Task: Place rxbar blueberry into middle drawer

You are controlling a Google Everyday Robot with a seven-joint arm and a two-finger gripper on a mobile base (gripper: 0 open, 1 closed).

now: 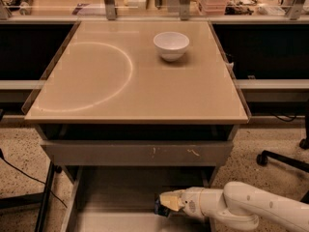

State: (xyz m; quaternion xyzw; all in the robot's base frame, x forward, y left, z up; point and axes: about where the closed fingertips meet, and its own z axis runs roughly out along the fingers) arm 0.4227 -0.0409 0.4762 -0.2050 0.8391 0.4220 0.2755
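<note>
Tan tabletop (145, 93) above, claw (166, 203) over middle drawer (113, 197), apparently releasing rxbar blueberry (158, 209)

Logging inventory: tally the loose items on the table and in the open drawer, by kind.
white bowl: 1, on the table
rxbar blueberry: 1, being released by the end effector over the middle drawer
Total: 2

rxbar (158, 210) part-hidden in claw (165, 203) over mid drawer (116, 193)

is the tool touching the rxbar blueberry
Touching. The camera view shows the tool, low over the open middle drawer, letting go of the rxbar blueberry, no gap between them.
</note>
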